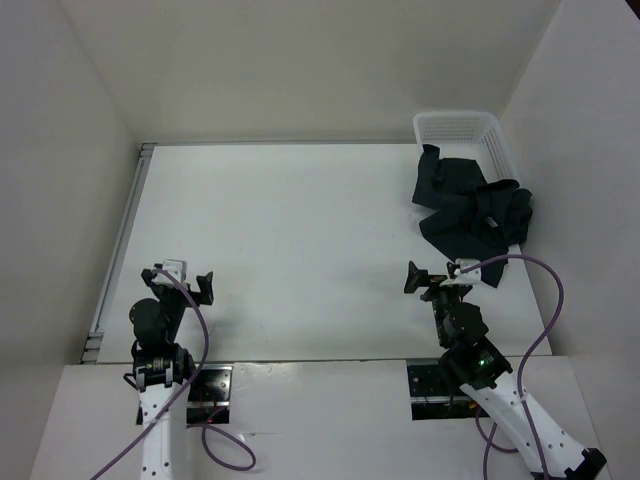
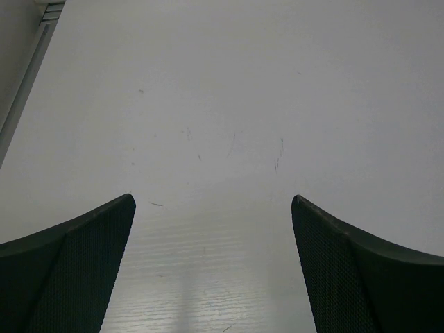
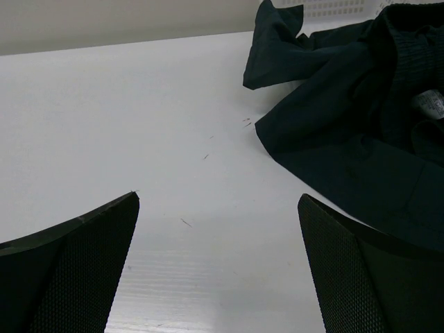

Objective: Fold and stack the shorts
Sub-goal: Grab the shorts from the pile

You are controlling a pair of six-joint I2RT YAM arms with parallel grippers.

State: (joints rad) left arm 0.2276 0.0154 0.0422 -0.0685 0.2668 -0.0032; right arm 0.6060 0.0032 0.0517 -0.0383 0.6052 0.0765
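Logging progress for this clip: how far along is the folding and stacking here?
Nothing done: the shorts lie crumpled in a dark heap by the basket, none folded or stacked. Nothing in hand: left tool and right tool are open, empty. All folding remains.

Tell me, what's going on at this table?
Nothing is being handled yet. The robot's left gripper and right gripper hover at the near side, both open and empty. A crumpled heap of dark shorts lies unfolded at the far right, overlapping a white basket.
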